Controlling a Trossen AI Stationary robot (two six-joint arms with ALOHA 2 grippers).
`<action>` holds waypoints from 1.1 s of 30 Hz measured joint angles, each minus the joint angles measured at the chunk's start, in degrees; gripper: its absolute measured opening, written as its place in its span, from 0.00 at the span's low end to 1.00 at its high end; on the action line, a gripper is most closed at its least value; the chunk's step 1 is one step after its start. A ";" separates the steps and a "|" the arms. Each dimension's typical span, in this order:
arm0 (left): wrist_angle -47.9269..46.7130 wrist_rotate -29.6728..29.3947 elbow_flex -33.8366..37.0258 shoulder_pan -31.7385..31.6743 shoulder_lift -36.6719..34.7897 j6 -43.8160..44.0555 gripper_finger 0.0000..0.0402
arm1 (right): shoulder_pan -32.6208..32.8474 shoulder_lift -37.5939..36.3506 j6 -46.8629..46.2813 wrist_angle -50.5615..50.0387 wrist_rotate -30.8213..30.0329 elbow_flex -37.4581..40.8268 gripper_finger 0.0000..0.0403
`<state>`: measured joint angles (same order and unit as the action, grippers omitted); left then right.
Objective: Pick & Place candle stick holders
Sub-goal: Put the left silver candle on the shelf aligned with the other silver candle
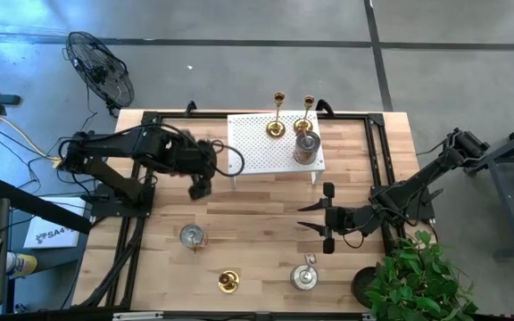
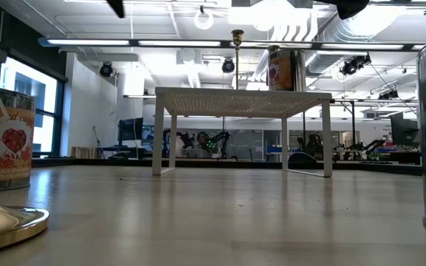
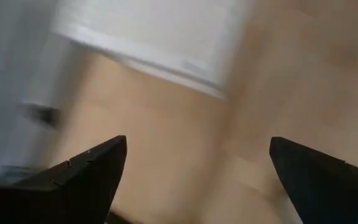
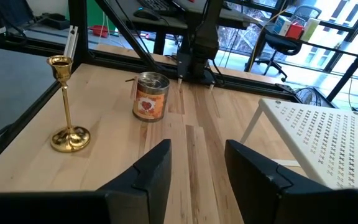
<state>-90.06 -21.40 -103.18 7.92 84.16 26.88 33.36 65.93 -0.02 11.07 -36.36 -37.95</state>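
My left gripper (image 1: 200, 188) hangs left of centre in the overhead picture, just off the left edge of the white rack (image 1: 257, 152), fingers spread wide and holding nothing. Below it, lower left of centre on the wooden surface (image 1: 266, 218), stands a squat tin holder (image 1: 192, 235), and further down a gold candlestick (image 1: 228, 282). I judge the tin holder to be my next pick: I should drop straight over it, keep the fingers wide enough to clear its round wall, and close low on the body so it does not tip.

On the rack, upper middle of the frame, a gold candlestick (image 1: 277, 127) and another tin holder (image 1: 306, 148) already stand; a second candlestick (image 1: 305, 125) is at the rack's back edge, though I cannot tell if it is on it. I must set mine apart from those.

Lower right of centre, a third tin holder (image 1: 304, 276) waits on the surface. My right gripper (image 1: 327, 218) hovers above it in the frame, fingers partly parted, empty.
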 joint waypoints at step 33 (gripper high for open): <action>8.84 18.90 25.05 18.93 0.42 41.85 0.97 | -0.02 0.00 2.59 -0.61 3.71 0.00 0.36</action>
<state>-81.22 -2.50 -78.12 26.85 84.58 68.73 33.34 65.93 2.57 10.46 -32.65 -37.95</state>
